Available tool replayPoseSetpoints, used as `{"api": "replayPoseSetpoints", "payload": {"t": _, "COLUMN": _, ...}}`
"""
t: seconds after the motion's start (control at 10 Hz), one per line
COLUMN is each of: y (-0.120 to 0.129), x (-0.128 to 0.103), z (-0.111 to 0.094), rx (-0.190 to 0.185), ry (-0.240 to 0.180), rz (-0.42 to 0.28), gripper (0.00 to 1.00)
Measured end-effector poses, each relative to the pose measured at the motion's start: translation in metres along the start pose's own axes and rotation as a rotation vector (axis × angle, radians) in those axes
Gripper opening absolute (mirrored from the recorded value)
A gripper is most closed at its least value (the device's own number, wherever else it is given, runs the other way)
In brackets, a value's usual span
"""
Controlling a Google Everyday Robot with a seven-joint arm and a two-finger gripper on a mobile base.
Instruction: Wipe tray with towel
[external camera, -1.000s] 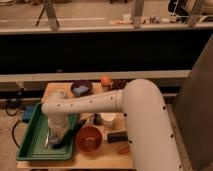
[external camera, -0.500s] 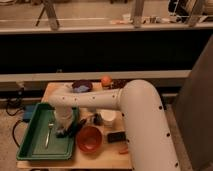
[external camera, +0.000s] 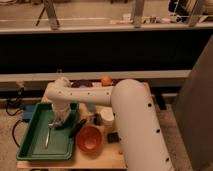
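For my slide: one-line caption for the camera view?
Gripper presses a towel inside the tray, beside an orange bowl.

gripper [external camera: 62,121] shifted from the tray's [external camera: 33,149] near middle to its far right part, utensil [external camera: 48,136] uncovered

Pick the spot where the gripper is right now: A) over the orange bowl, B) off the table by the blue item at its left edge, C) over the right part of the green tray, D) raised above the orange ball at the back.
C: the gripper hangs at the arm's end over the right part of the green tray, left of the orange bowl.
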Motion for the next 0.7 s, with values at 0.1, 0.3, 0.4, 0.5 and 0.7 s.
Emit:
{"api": "replayPoseSetpoints", "payload": {"t": 0.1, "y": -0.006, "x": 0.0, "z": 0.003, "rx": 0.008, "ry": -0.01, "rz": -0.007, "gripper": 0.0}}
{"api": "replayPoseSetpoints", "payload": {"t": 0.3, "y": -0.015, "x": -0.008, "z": 0.009, "rx": 0.017, "ry": -0.038, "rz": -0.026, "gripper": 0.0}}
{"api": "replayPoseSetpoints", "payload": {"t": 0.4, "y": -0.017, "x": -0.016, "z": 0.011, "rx": 0.019, "ry": -0.052, "rz": -0.039, "gripper": 0.0}}
{"api": "replayPoseSetpoints", "payload": {"t": 0.5, "y": -0.016, "x": -0.029, "z": 0.012, "rx": 0.019, "ry": -0.066, "rz": -0.057, "gripper": 0.0}}
{"api": "replayPoseSetpoints", "payload": {"t": 0.7, "y": -0.011, "x": -0.056, "z": 0.01, "rx": 0.013, "ry": -0.086, "rz": -0.09, "gripper": 0.0}}
